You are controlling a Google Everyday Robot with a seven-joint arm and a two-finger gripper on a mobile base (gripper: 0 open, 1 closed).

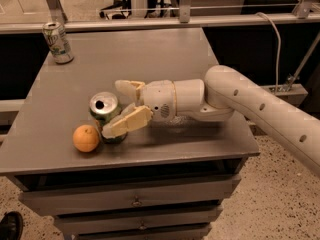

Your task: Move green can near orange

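The green can [104, 105] stands upright near the table's front left, silver top and pull-tab opening showing. The orange [86, 138] lies just to its front left, very close to it or touching it. My gripper [112, 108] reaches in from the right and straddles the can. Its near finger [127, 122] lies across the can's front. Its far finger [128, 87] stands a little clear behind the can, so the gripper looks open. The can's lower body is partly hidden by the near finger.
A white and silver can with green print [58, 43] stands at the grey table's [150, 54] far left corner. My arm [260, 109] crosses the table's right edge. Drawers sit under the tabletop. A railing and cable run behind the table.
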